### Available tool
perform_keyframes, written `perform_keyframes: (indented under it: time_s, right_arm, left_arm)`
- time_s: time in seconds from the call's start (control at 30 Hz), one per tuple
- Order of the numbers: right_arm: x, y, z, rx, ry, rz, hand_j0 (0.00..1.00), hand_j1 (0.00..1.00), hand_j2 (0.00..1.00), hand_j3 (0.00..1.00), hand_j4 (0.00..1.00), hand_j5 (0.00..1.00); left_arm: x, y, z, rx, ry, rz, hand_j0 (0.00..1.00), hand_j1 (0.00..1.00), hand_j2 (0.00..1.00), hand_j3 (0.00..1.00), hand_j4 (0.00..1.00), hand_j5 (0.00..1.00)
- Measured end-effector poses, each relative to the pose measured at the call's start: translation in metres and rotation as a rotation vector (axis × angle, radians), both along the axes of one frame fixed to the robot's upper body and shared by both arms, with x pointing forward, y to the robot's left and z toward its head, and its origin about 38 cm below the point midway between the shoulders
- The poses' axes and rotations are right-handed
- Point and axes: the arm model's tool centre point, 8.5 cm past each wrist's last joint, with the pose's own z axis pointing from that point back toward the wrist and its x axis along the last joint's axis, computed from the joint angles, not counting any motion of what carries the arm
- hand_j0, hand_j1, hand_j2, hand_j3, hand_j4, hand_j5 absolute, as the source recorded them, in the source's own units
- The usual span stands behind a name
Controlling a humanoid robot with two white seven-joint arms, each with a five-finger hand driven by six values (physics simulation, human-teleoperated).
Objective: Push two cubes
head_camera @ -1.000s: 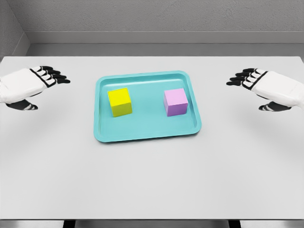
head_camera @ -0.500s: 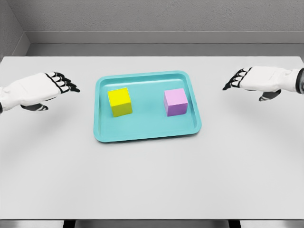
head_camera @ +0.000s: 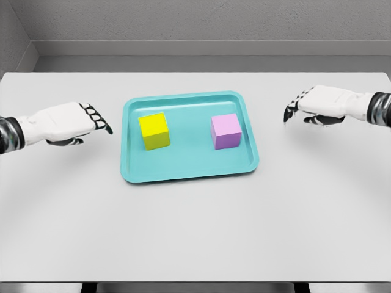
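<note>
Both hands are over the white surface (head_camera: 195, 232), one at each side of the tray, and both are released, holding nothing.

That surface is the largest thing in view; it fills almost the whole picture, and behind it stands a grey wall (head_camera: 201, 21). On the surface, a little behind its middle, lies the teal tray (head_camera: 189, 168), a shallow rectangle with rounded corners and a low raised rim, turned slightly against the surface's edges.

Next in size are the arms. The left hand (head_camera: 64, 122) comes in from the left edge and hangs near the tray's left rim, its dark fingertips (head_camera: 101, 119) pointing toward the rim and close to it, but not touching. The right hand (head_camera: 321, 102) comes in from the right edge and is beside the tray's right rim, farther from it than the left one; its fingers point to the tray and bend a little downward.

The smallest things are the two cubes, both inside the tray and standing flat on its floor. The yellow cube (head_camera: 154, 130) is in the left half and the pink cube (head_camera: 226, 131) in the right half, well apart from each other. Neither hand touches a cube.
</note>
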Motion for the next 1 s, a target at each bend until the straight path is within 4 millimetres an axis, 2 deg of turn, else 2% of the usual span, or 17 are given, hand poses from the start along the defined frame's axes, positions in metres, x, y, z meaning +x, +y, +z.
perform_keyframes:
  time_s: [0.27, 0.47, 0.8, 1.0]
  right_arm:
    - [0.004, 0.028, -0.016, 0.094, 0.017, 0.020, 0.56, 0.56, 0.56, 0.56, 0.56, 0.56]
    - [0.008, 0.038, -0.028, 0.119, 0.042, 0.016, 0.56, 0.56, 0.56, 0.56, 0.56, 0.56]
    - [0.011, 0.052, -0.040, 0.132, 0.068, 0.026, 0.56, 0.56, 0.56, 0.56, 0.56, 0.56]
    - [0.014, 0.065, -0.047, 0.123, 0.071, 0.038, 0.56, 0.56, 0.56, 0.56, 0.56, 0.56]
  left_arm:
    - [0.001, -0.012, -0.005, -0.018, 0.008, -0.019, 0.74, 0.74, 0.74, 0.74, 0.74, 0.74]
    - [0.006, -0.018, 0.000, -0.024, -0.003, -0.029, 0.74, 0.74, 0.74, 0.74, 0.74, 0.74]
    - [0.004, -0.025, -0.008, -0.019, 0.018, -0.044, 0.74, 0.74, 0.74, 0.74, 0.74, 0.74]
    - [0.009, -0.025, -0.006, -0.024, 0.013, -0.038, 0.74, 0.74, 0.74, 0.74, 0.74, 0.74]
